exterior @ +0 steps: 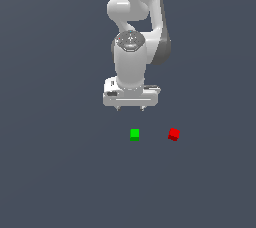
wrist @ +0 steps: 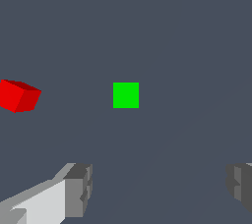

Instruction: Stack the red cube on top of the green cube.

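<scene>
my pincer (exterior: 130, 108): fingers spread wide, holding nothing, up off the floor | green cube (exterior: 134, 134): on the floor, near my fingertips, square-on | red cube (exterior: 173, 134): apart toward the exterior view's right, turned askew

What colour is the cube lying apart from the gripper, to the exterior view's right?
Bright red: the red cube, clearest in the wrist view.

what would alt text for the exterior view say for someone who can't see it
A white Panda arm hangs over a plain dark grey surface, its open gripper empty and raised above two small cubes. The green cube lies just below it, the red cube apart on the exterior view's right, turned slightly.
</scene>
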